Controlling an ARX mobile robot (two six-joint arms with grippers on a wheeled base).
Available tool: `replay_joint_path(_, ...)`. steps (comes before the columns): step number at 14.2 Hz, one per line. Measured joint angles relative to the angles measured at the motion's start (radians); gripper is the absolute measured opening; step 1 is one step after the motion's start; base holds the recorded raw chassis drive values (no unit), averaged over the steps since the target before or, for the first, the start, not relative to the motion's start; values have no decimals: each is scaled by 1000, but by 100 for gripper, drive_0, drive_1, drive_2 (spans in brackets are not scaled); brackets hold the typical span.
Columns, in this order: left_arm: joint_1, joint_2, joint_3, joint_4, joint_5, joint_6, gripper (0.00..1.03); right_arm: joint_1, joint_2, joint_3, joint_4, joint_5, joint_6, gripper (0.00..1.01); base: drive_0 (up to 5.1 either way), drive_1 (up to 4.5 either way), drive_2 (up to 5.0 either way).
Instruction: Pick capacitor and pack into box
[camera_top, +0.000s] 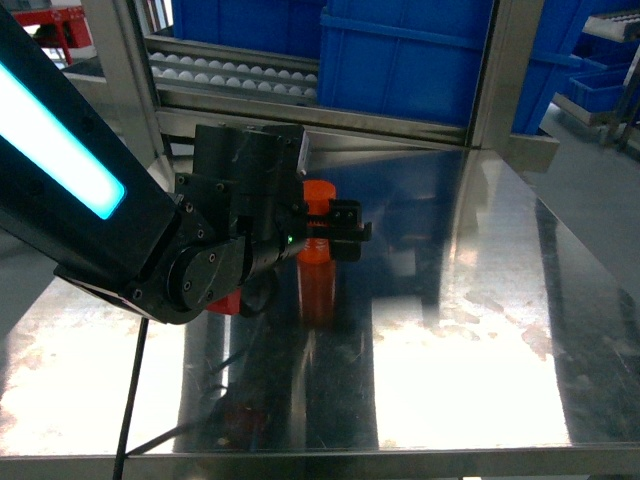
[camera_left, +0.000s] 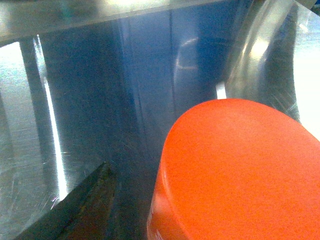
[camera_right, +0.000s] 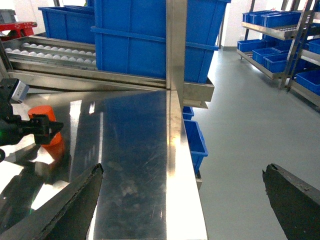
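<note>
The capacitor (camera_top: 318, 195), an orange-red rounded piece, stands upright on the shiny steel table (camera_top: 470, 300). My left gripper (camera_top: 345, 228) is open right at it, its black fingers just to the capacitor's right in the head view. In the left wrist view the capacitor (camera_left: 240, 170) fills the lower right, a gap separates it from one finger (camera_left: 85, 200), and the other finger is hidden. The right wrist view shows the capacitor (camera_right: 47, 131) far left. My right gripper (camera_right: 182, 170) is open and holds nothing, short of the table's front edge. The box is out of view.
Blue bins (camera_top: 400, 60) and a roller conveyor (camera_top: 230, 75) stand behind the table, with a steel post (camera_top: 495, 70) between them. Past the table's right edge (camera_right: 192, 200) lie bare floor, a low blue bin (camera_right: 195, 142) and shelves of bins (camera_right: 280, 30).
</note>
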Motion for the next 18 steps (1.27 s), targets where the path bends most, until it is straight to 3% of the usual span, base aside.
replay_joint_path(3, -6, -2, -3, 0, -2, -15, 47, 0, 0, 0, 0, 0, 0, 98, 0, 0, 0)
replay_joint_path(7, 14, -274, -258, 77, -16, 10, 45, 0, 0, 0, 0, 0, 0, 98, 0, 0, 0)
replay_joint_path(9, 47, -581, -488, 168, -49, 70, 45, 0, 0, 0, 0, 0, 0, 98, 0, 0, 0)
replay_joint_path(11, 91, -889, -745, 122, -97, 120, 45, 0, 0, 0, 0, 0, 0, 98, 0, 0, 0)
replay_joint_path(13, 116, -1162, -914, 29, -124, 146, 45, 0, 0, 0, 0, 0, 0, 98, 0, 0, 0)
replay_joint_path(15, 106, -1474, -1014, -158, -138, 135, 45, 0, 0, 0, 0, 0, 0, 98, 0, 0, 0)
replay_joint_path(16, 69, -1611, -1058, -282, -150, 120, 45, 0, 0, 0, 0, 0, 0, 98, 0, 0, 0)
replay_joint_path(18, 60, -1678, -1074, -307, -153, 112, 45, 0, 0, 0, 0, 0, 0, 98, 0, 0, 0)
